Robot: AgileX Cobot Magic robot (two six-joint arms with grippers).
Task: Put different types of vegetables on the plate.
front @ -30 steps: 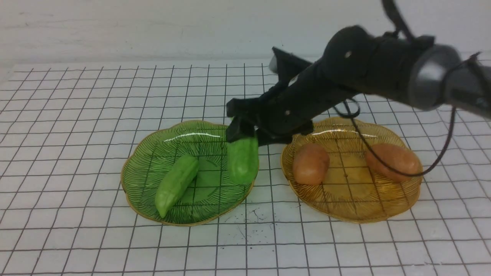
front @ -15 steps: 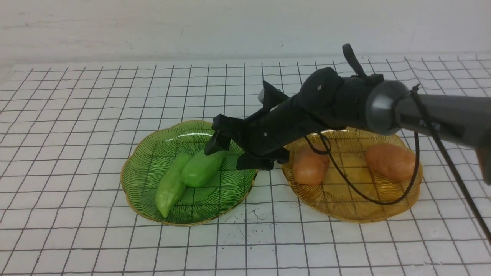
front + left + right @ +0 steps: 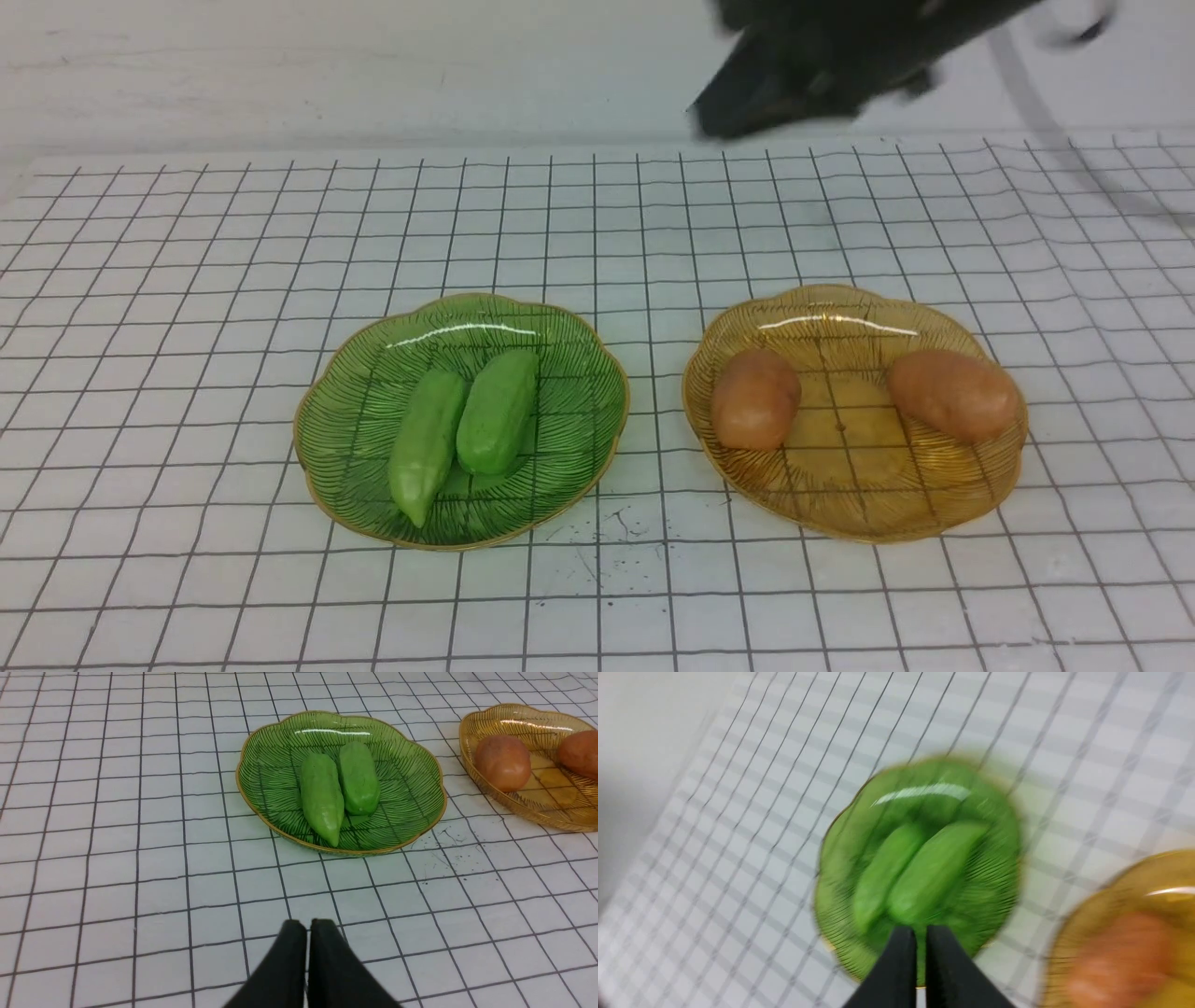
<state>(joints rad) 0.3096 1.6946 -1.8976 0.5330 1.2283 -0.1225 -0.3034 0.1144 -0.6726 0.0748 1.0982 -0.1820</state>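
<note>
My right gripper (image 3: 920, 929) was pinched shut on nothing, hanging high to the right of the green plate (image 3: 985, 877), where the pointed cucumber (image 3: 882, 877) and the blunt cucumber (image 3: 934, 868) lay touching side by side. My left gripper (image 3: 308, 926) was closed and empty too, well above the gridded table (image 3: 117, 858) short of that plate. Off to its right, the amber plate (image 3: 537, 718) held the nearer potato (image 3: 502, 763) and the farther potato (image 3: 579, 753), apart.

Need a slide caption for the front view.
Pointed cucumber and blunt cucumber side by side on green plate; left potato and right potato apart on amber plate.
</note>
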